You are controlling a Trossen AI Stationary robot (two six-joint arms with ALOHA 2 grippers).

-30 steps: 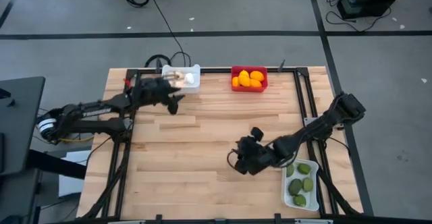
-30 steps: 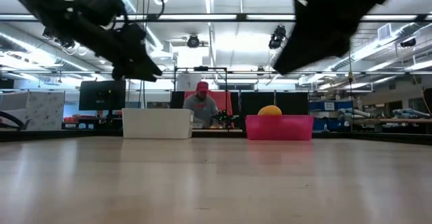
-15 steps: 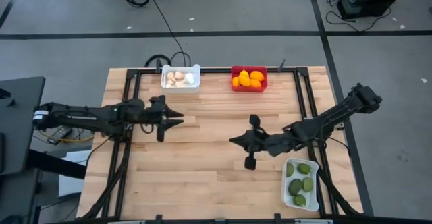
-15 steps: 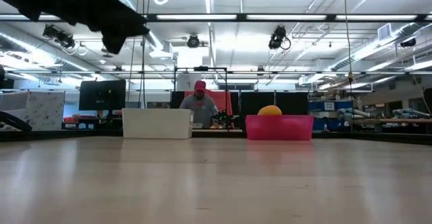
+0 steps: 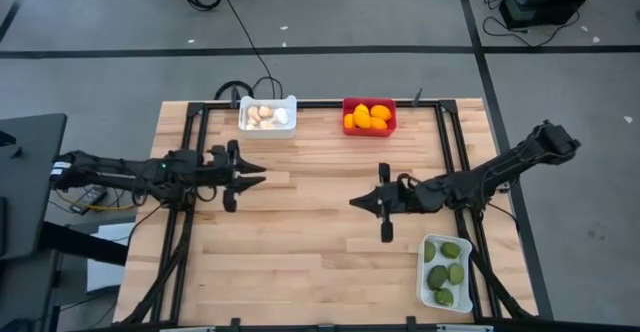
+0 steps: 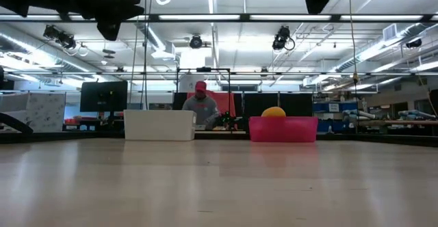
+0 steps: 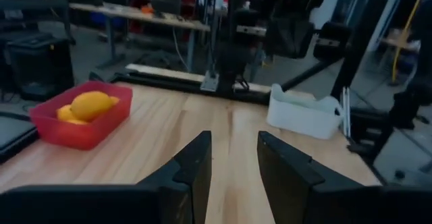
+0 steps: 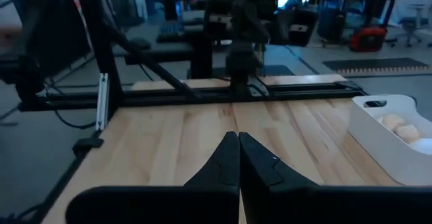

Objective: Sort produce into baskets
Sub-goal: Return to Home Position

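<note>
Produce [image 5: 367, 118] sits sorted: garlic bulbs [image 5: 262, 116] in the far white basket [image 5: 268, 99], citrus [image 5: 379, 113] in the red basket [image 5: 370, 132], green fruits [image 5: 445, 270] in the near-right white basket [image 5: 421, 284]. Since a second ago the left gripper [image 5: 258, 175], fingers slightly apart and empty, has left the garlic basket. The right gripper [image 5: 353, 204], pinched closed on nothing, has drawn away from the green fruits.

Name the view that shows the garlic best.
High view: the garlic bulbs lie exposed in the white bin. Right wrist view catches a few at its edge; low view only the bin's wall; left wrist view none.
</note>
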